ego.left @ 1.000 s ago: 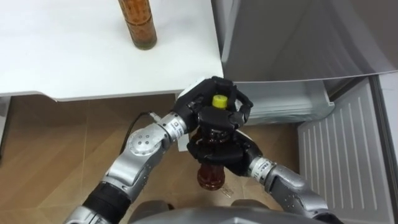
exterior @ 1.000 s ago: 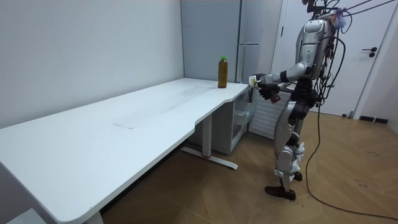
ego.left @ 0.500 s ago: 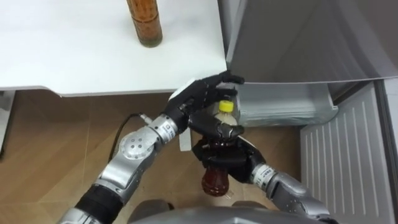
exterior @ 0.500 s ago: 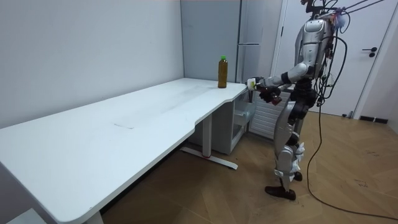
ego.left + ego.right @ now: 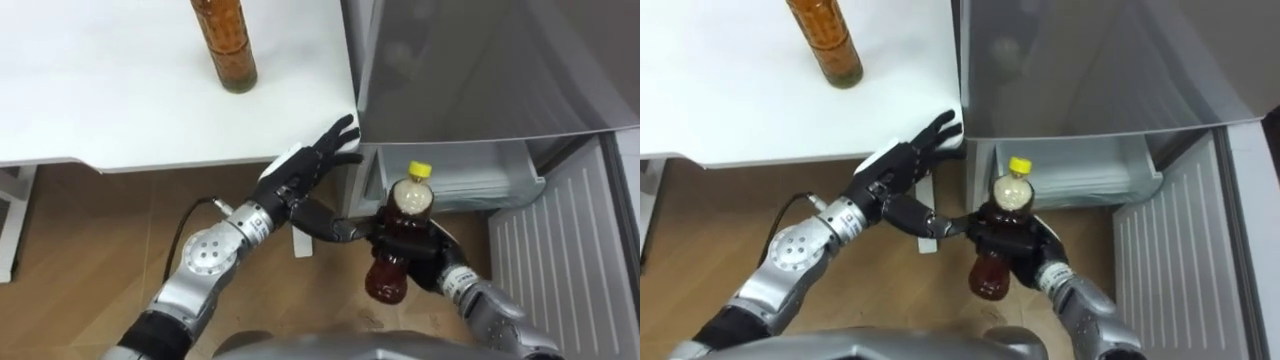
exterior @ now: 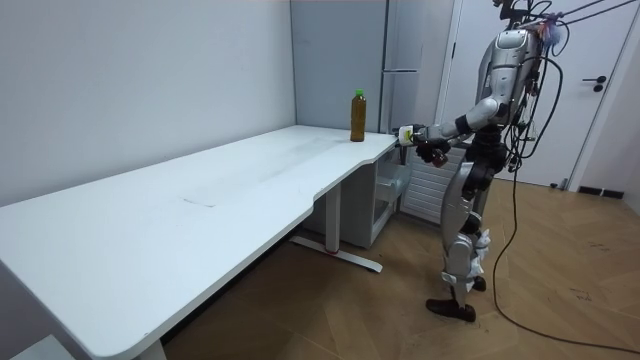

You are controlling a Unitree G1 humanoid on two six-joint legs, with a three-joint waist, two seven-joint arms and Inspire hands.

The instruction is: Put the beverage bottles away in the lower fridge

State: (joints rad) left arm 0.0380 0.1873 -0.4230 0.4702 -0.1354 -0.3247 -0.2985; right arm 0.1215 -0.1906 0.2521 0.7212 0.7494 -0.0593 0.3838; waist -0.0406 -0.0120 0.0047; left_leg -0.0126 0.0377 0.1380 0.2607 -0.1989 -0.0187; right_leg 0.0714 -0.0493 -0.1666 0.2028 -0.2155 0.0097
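Bottle (image 5: 410, 203) first: it is the dark drink with the yellow cap. It hangs in the air just in front of the fridge's (image 5: 480, 80) open bottom part and is not inside yet. Its cap points up, toward the fridge.

My right hand (image 5: 425, 248) has it. My fingers are curled tight round the middle of the bottle, so the cap sticks out above them and the round bottom below them. My left hand (image 5: 295, 183) is beside the bottle, on the side away from the fridge's open door (image 5: 545, 250). Its fingers are straight and loose and hold nothing. Only the thumb reaches close to the bottle.

I think the job now is to carry the bottle down and into the bottom part. To do it well I should hold on tight and not let the bottle tip. I should get low and go slowly. The drawer (image 5: 470, 180) at the front of the fridge could bump the bottle. My left hand should move away so it does not get hit.

A second drink (image 5: 222, 45) stands on the table (image 5: 100, 100), right next to the fridge. That one waits its turn.
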